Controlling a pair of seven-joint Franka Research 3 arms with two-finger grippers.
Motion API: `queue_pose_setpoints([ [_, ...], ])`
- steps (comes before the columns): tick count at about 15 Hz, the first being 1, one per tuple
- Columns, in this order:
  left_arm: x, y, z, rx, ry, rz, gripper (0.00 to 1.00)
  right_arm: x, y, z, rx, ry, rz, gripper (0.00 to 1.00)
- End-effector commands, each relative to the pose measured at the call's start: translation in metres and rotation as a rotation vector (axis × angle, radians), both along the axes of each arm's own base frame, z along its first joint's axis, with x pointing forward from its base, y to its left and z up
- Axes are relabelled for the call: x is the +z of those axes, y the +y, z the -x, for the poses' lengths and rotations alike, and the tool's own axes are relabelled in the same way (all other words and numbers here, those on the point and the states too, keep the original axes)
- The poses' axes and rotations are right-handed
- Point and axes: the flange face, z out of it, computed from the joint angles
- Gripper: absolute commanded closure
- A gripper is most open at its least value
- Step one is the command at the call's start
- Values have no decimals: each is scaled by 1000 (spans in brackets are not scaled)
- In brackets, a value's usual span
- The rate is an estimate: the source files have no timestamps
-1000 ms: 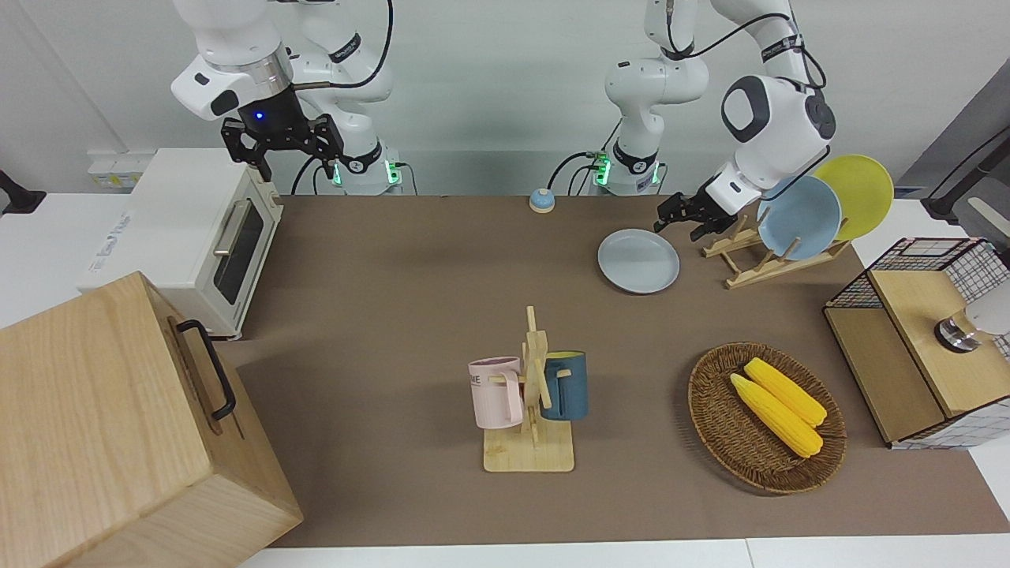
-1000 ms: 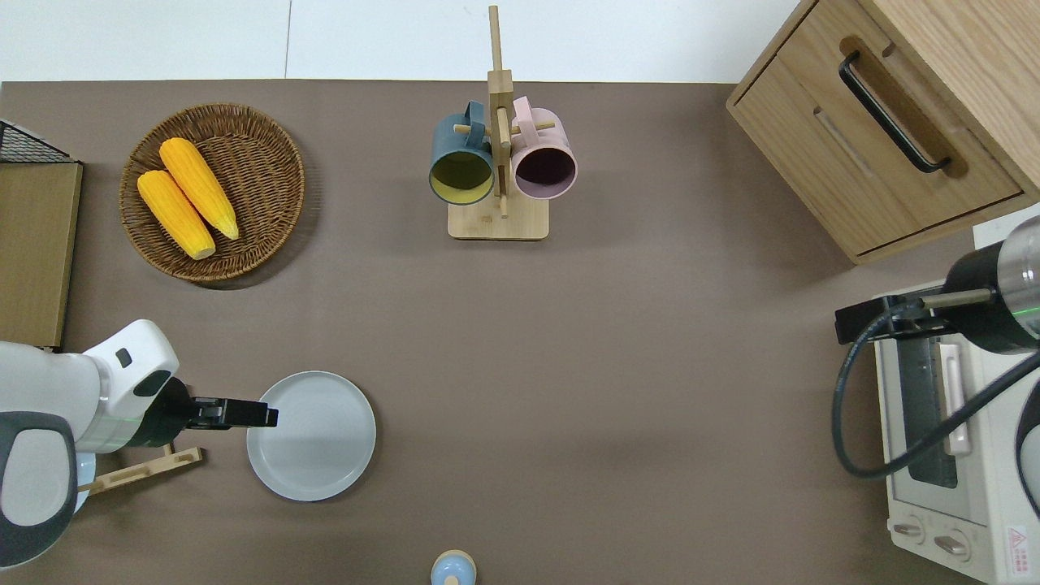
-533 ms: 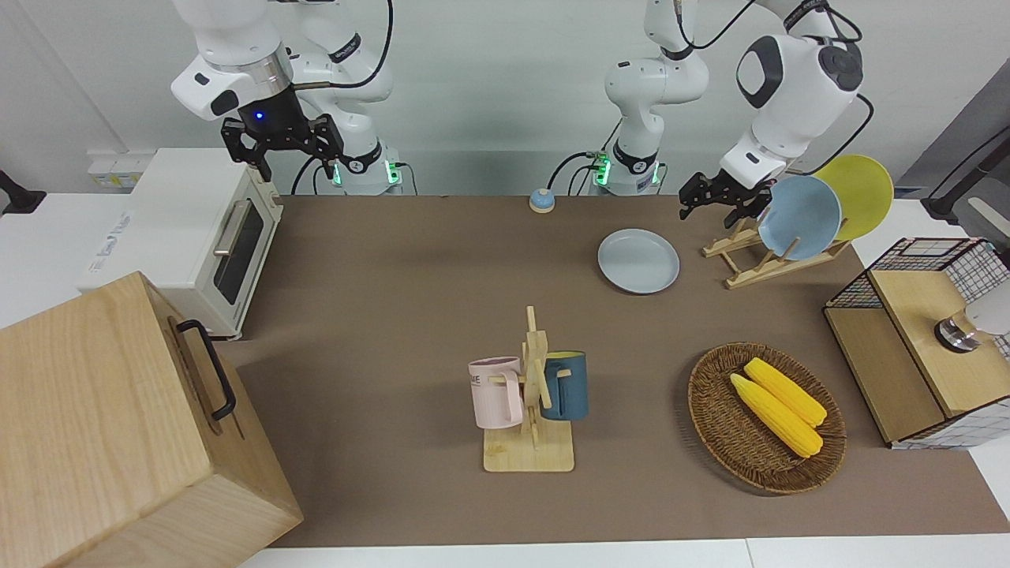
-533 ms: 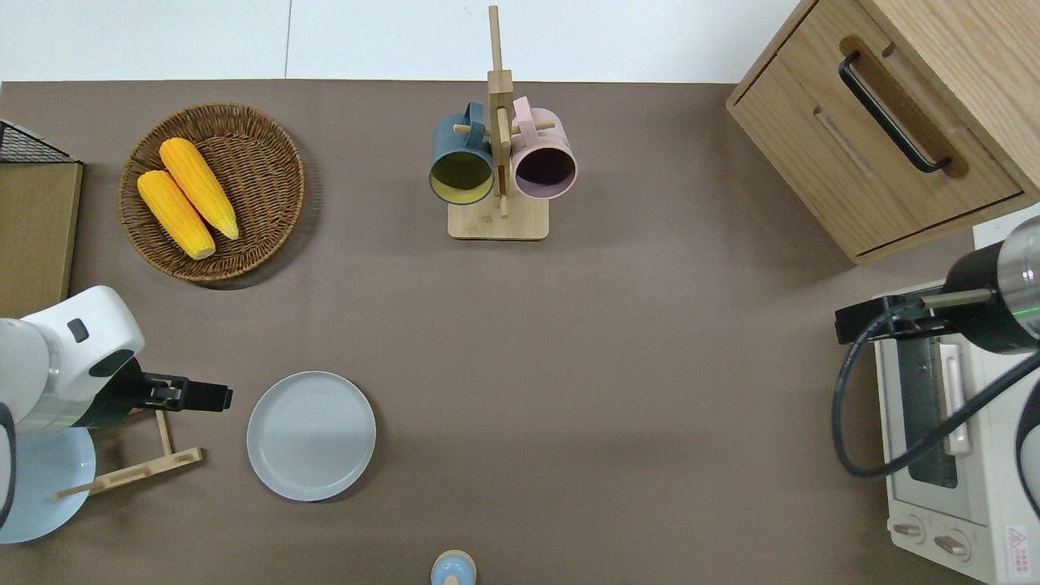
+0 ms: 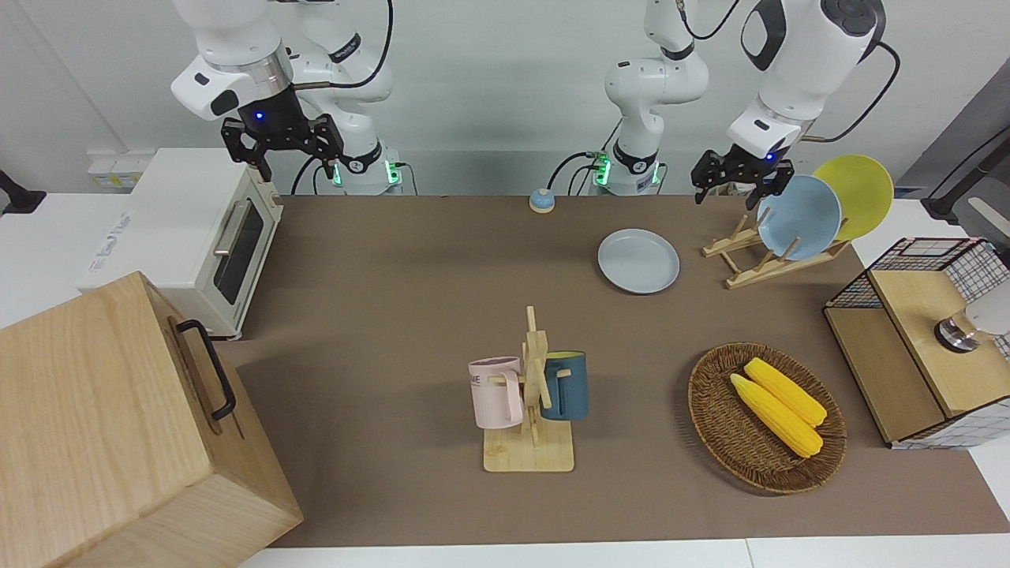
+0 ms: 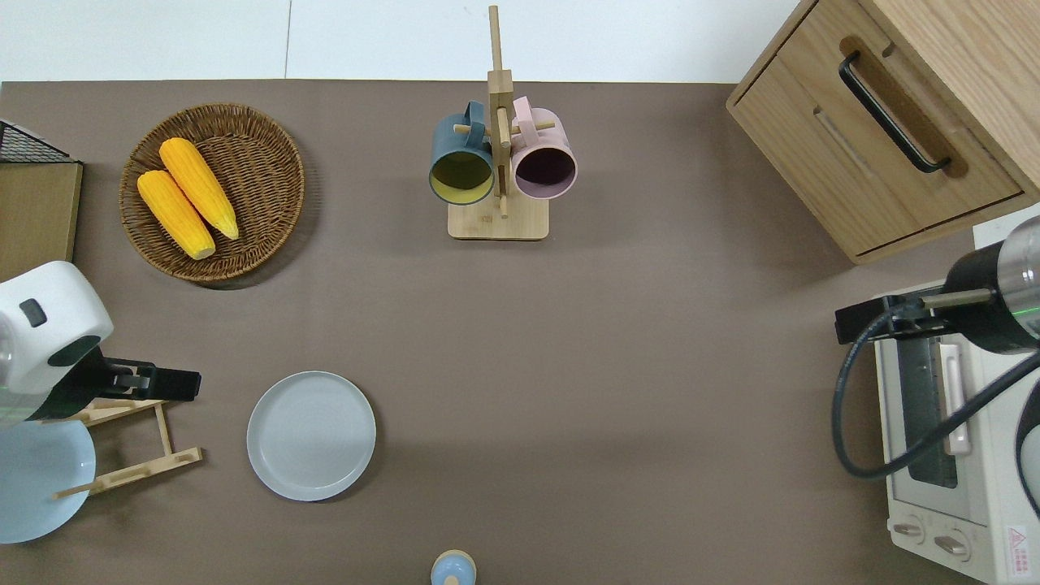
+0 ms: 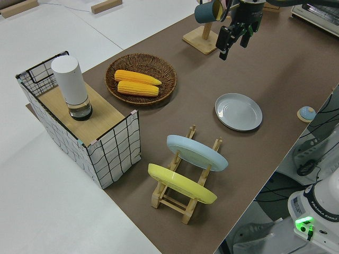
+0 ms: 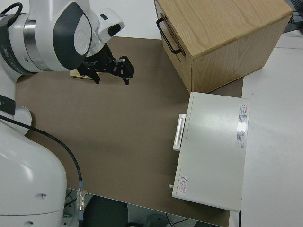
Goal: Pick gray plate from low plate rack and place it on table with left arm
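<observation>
The gray plate (image 5: 638, 260) lies flat on the brown table (image 5: 410, 276), beside the low plate rack (image 5: 742, 268) on its right-arm side. It also shows in the overhead view (image 6: 311, 435) and the left side view (image 7: 238, 111). My left gripper (image 5: 742, 180) is open and empty, raised in the air over the rack's bare end (image 6: 130, 471), apart from the plate. The rack holds a sky-blue plate (image 5: 798, 217) and a yellow plate (image 5: 860, 193). My right gripper (image 5: 280, 146) is open and parked.
A mug stand (image 5: 530, 394) with two mugs stands mid-table. A wicker basket (image 5: 714, 410) with two corn cobs and a wire crate (image 5: 923, 339) are toward the left arm's end. A toaster oven (image 5: 189, 237) and a wooden cabinet (image 5: 118, 426) are toward the right arm's end.
My left gripper has risen and drawn back from the gray plate's edge to above the rack. The gray plate stays flat on the table. The right arm has not moved.
</observation>
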Motion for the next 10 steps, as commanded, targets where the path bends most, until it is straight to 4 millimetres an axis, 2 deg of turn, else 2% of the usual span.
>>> queue_pose_setpoints([
  [1,10,1,-4,-6,33,-43,9,3,1,3,0,7,-6,11],
  [10,8,3,-4,-13,37,-41,5,3,0,2,-2,7,-6,13],
])
